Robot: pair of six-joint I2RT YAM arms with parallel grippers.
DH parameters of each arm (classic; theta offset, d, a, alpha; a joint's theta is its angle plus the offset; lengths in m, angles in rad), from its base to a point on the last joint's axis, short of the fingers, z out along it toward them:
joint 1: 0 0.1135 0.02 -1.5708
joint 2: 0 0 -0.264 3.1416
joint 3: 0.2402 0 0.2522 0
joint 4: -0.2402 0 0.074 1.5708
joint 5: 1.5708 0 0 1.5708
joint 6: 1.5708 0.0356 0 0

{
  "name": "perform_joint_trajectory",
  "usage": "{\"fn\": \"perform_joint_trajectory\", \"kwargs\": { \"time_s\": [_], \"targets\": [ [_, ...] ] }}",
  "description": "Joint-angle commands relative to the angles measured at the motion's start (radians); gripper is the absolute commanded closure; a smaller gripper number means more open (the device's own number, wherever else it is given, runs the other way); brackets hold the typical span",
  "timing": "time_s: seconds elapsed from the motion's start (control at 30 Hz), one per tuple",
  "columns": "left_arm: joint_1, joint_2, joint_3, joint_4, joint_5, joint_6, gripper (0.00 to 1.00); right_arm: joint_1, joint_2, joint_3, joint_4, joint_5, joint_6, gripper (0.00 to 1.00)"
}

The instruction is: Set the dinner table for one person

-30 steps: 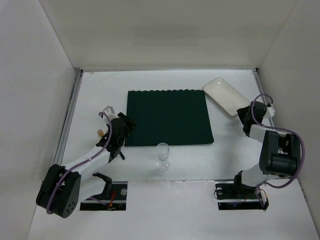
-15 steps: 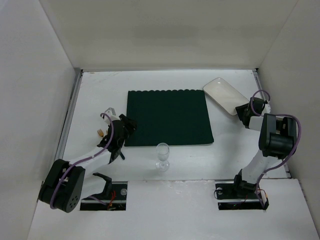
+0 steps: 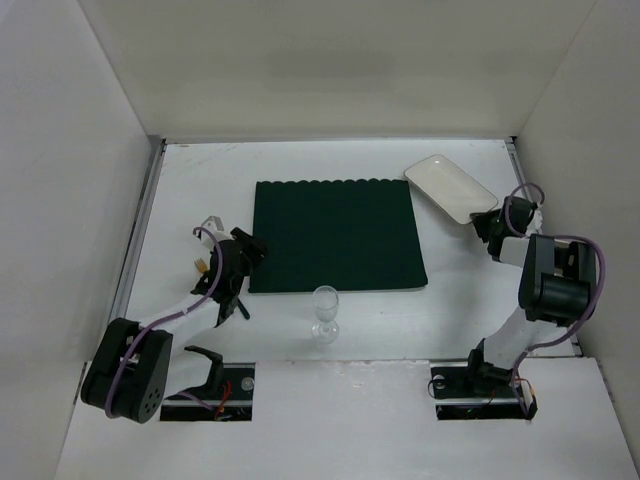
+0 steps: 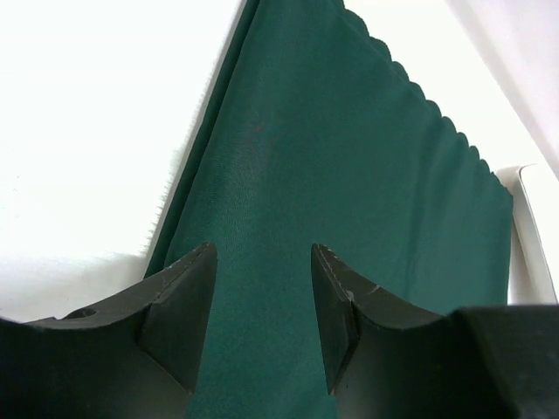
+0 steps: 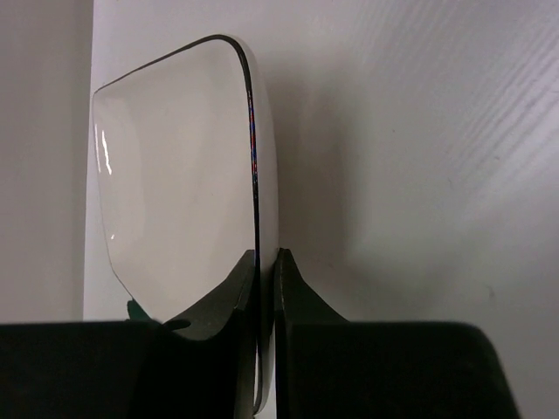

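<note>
Pinching plate rim at far right of table: right gripper, jaws closed on it. Part open, empty: left gripper, over left edge of placemat, mid-table.

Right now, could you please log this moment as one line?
left jaws: open at placemat edge | right jaws: shut on plate edge

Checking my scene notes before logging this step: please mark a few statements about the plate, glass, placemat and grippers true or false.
1. The right gripper pinches the plate by its rim. True.
2. The glass stands on the placemat. False: it stands on the table, just off the placemat's near edge.
3. The left gripper is shut on the placemat. False: it is open, at the placemat's left edge.
4. The plate is off the placemat. True.
</note>
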Motion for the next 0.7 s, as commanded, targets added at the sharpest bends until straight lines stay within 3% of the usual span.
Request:
{"fn": "perform_joint_trajectory", "kwargs": {
  "time_s": [0.0,0.23,0.67],
  "targets": [
    [-0.001,0.021,0.0,0.071,0.004,-0.004,0.56,-0.017,-0.156,0.012,0.203,-0.096,0.074,0.97],
    [0.0,0.0,-0.011,0.075,-0.001,-0.004,0.56,0.073,-0.343,0.028,0.208,-0.172,0.059,0.95],
    [0.071,-0.106,-0.069,0.072,-0.021,-0.016,0.56,0.469,-0.305,0.026,0.088,-0.322,-0.134,0.95]
  ]
}}
